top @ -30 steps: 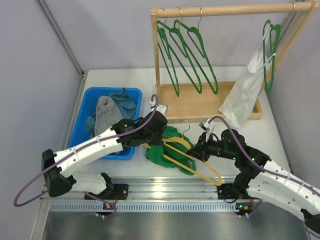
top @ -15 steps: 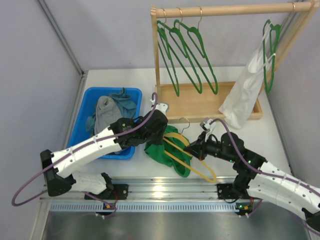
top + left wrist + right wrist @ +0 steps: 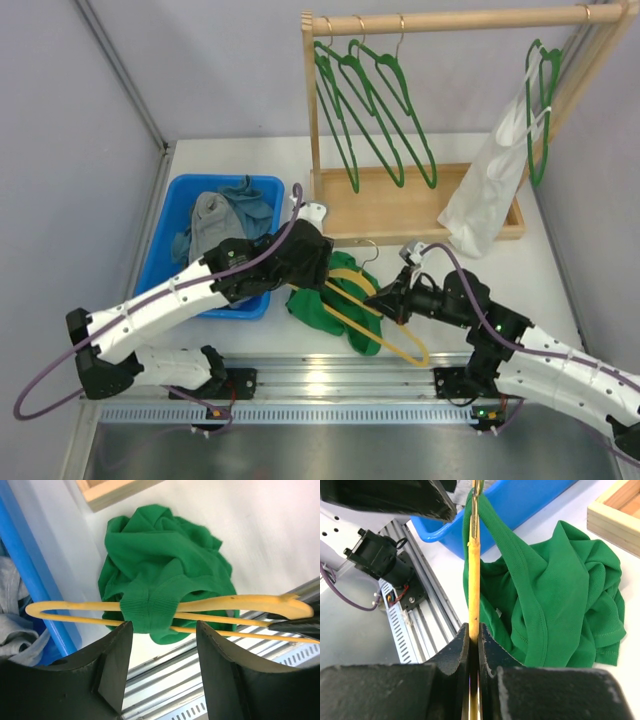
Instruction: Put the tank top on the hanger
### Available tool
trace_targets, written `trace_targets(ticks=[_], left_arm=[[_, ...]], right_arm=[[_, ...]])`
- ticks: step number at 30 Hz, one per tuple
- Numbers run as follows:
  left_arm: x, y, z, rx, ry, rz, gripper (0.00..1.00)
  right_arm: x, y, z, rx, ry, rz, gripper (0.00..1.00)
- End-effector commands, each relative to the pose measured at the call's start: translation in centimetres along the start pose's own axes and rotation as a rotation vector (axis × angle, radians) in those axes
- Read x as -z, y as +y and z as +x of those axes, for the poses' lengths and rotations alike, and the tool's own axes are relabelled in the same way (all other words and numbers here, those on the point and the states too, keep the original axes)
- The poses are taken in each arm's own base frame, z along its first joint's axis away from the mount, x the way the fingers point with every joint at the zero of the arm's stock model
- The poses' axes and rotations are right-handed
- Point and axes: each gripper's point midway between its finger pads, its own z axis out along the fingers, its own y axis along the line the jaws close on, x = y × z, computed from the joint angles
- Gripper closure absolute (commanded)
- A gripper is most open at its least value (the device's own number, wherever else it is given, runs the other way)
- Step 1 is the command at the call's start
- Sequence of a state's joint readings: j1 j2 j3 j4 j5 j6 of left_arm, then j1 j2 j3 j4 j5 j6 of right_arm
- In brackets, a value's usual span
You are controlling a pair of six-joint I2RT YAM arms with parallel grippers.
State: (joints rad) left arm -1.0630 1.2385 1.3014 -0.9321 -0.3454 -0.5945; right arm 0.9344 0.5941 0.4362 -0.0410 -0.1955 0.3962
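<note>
The green tank top (image 3: pixel 322 305) lies bunched on the white table between the arms. One of its straps (image 3: pixel 146 611) is looped over the yellow hanger (image 3: pixel 405 350), which crosses the left wrist view (image 3: pixel 240 601) level. My left gripper (image 3: pixel 163 627) is open just short of that strap, with nothing between its fingers. My right gripper (image 3: pixel 474 630) is shut on the hanger's bar (image 3: pixel 474 580), which holds it off the table. In the right wrist view the tank top (image 3: pixel 560 595) hangs to the right of the bar. From above, the right gripper (image 3: pixel 387 300) sits at the hanger's right side.
A blue bin (image 3: pixel 160 255) with grey and teal clothes (image 3: pixel 215 220) stands to the left. Behind is a wooden rack (image 3: pixel 400 205) with dark green hangers (image 3: pixel 370 110) and a white garment (image 3: pixel 490 180). A metal rail (image 3: pixel 330 375) runs along the near edge.
My left gripper has opened and let go of the tank top's strap, which stays over the hanger. The right gripper and the hanger have shifted slightly to the left.
</note>
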Motion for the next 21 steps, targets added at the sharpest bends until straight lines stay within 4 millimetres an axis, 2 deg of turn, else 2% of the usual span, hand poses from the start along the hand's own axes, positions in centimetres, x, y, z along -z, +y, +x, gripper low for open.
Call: trace_targets(ticks=[1,2,3,6,7,11,15,21], left_arm=[[2.6,-1.8,-3.4,-0.003,-0.152,0.140,0.41],[2.4,-2.2,-2.9,-0.013,-0.151,0.173,0.40],[3.1,-2.9,-3.1,-0.020,-0.177,0.238,0.39],[3.3,-4.9,-3.9,-0.015,-0.246,0.354,0.36],[3.4,-5.6,-4.7,-0.006,-0.286,0.384,0.34],[2.3,-6.5,-5.0,-0.012,-0.318,0.393,0.34],[0.2,-6.5,-5.2,-0.016,-0.331,0.329,0.33],[-1.1,-7.9,-5.7,-0.030,-0.361,0.351,0.33]], right_arm=[[-0.3,1.7,-2.6,0.027,-0.100,-0.066,1.00],[-0.4,1.7,-2.5,0.025,-0.097,-0.066,1.00],[-0.5,1.7,-2.5,0.025,-0.099,-0.065,1.00],[-0.8,1.6,-2.2,0.021,-0.088,-0.060,1.00],[-0.9,1.6,-2.1,0.019,-0.085,-0.059,1.00],[-1.1,1.6,-1.9,0.018,-0.079,-0.052,1.00],[-1.3,1.6,-1.7,0.019,-0.070,-0.051,1.00],[-1.8,1.4,-1.4,0.019,-0.052,-0.042,1.00]])
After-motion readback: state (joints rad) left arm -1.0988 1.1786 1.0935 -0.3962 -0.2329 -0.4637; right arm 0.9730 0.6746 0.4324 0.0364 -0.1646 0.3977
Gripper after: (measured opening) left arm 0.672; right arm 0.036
